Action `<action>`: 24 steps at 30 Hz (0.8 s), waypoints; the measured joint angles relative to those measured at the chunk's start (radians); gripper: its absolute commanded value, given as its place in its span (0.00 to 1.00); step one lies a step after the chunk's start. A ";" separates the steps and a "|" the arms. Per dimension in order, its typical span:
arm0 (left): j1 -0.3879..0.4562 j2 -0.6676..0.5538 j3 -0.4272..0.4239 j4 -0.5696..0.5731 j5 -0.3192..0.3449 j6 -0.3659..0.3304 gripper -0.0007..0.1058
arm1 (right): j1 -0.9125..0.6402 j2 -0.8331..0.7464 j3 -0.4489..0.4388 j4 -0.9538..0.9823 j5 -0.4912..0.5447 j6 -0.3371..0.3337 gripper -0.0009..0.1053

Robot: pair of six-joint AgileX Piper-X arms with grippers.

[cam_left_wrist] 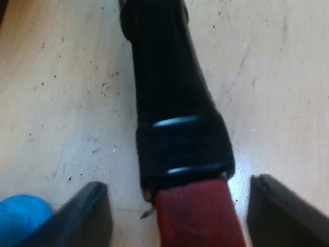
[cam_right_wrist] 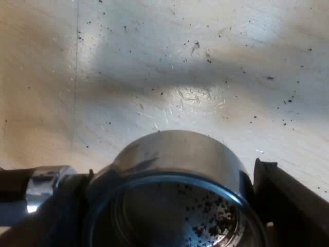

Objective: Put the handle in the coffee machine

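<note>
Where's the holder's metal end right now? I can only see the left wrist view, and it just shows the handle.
Observer: The round basket of the metal holder is right at the right gripper, with the wooden table beyond it.
Operator: Anything in the basket?
Observer: Yes, dark coffee grounds are scattered inside.
Operator: What joins it to my handle?
Observer: A shiny chrome neck leaving the basket's side.

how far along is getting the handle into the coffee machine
Done: nothing; the metal holder with dark, red-ended handle lies on the wooden table. In hand: left gripper, fingers open around the red end; right gripper at the basket. Left: lifting, locking in.
</note>
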 measured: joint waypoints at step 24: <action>0.003 0.000 0.000 -0.001 -0.020 -0.014 0.01 | 0.000 0.000 0.000 -0.015 0.006 0.026 0.85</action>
